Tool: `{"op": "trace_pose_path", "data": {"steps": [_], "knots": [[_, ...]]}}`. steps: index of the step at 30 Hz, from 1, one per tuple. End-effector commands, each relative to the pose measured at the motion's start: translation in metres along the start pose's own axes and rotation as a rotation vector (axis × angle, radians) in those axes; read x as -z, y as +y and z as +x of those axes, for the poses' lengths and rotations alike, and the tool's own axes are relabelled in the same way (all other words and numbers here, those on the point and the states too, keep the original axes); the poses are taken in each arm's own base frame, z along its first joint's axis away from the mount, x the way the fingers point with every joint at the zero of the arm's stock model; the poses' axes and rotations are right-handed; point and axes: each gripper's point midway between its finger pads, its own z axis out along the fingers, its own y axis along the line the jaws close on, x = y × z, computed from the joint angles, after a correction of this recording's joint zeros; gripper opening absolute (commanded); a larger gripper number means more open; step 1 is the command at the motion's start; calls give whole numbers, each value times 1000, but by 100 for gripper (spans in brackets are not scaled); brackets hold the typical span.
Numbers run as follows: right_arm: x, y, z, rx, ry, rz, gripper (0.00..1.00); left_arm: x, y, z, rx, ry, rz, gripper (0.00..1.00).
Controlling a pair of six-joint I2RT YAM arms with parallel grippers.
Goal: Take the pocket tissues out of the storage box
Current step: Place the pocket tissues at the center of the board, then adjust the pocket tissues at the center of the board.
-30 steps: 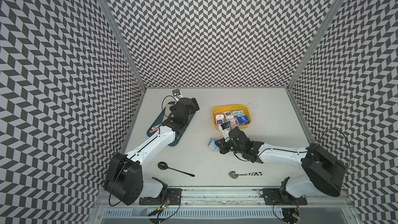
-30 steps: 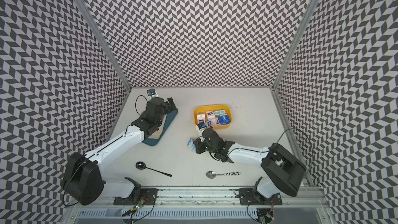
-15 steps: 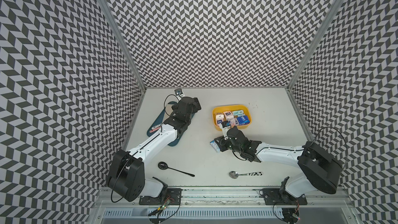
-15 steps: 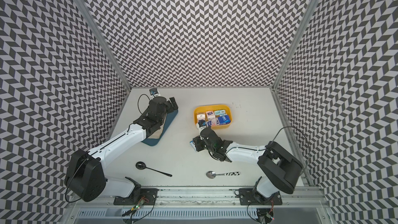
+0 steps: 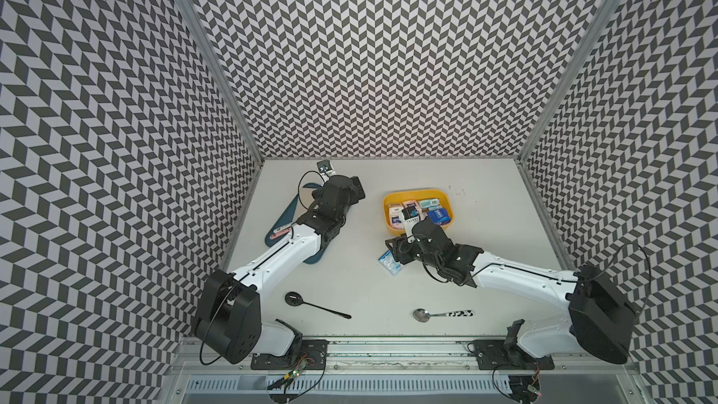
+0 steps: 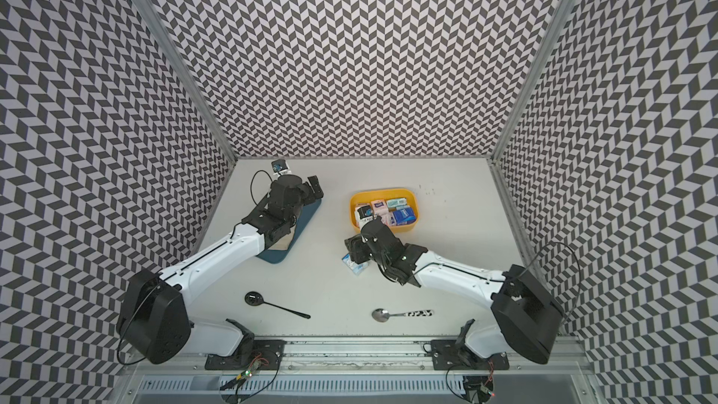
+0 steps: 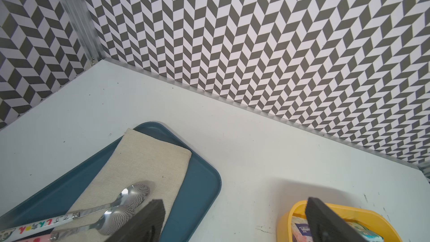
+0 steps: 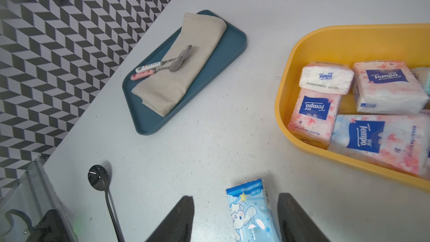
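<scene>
Looking at your right gripper [image 8: 235,197], you see its jaws standing apart, with 1 pale blue pack [image 8: 252,210] lying flat on the table [image 8: 209,136] between them, just outside the yellow storage box [image 8: 302,40]. The other pocket tissues [image 8: 386,87] lie inside that box. Your left gripper [image 7: 233,201] hangs above the far end of the blue tray [image 7: 200,194], jaws wide apart.

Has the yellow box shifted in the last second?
No. The storage box sits just as far from the table's back edge as before, in a top view.
</scene>
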Motion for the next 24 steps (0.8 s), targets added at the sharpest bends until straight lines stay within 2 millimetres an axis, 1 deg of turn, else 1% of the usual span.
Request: {"op": "trace_pose_path", "data": {"steps": [1,5,6,10,12,14,17,19,24], "knots": [[4,-6,5,49,40,33,65,8,-10,-10,1,-8,20,99],[0,-9,9,47,72,25,66,10,-7,-11,-13,-10,14,99],[-2,-11,13,47,91,22,66,11,-6,-11,-17,-8,12,99],[-13,-22,30,90,173,39,68,13,-4,-8,-28,4,7,99],[-18,-30,34,110,203,32,68,14,-4,-7,-30,9,13,99],[-21,-34,37,131,228,11,68,16,-3,-7,-29,9,12,99],[-26,-35,45,189,271,-19,68,19,-1,-9,-34,5,10,99],[-28,-31,51,219,297,-48,68,22,0,-12,-34,-4,7,99],[-39,-30,63,253,325,-79,67,24,-1,-14,-34,-8,13,99]]}}
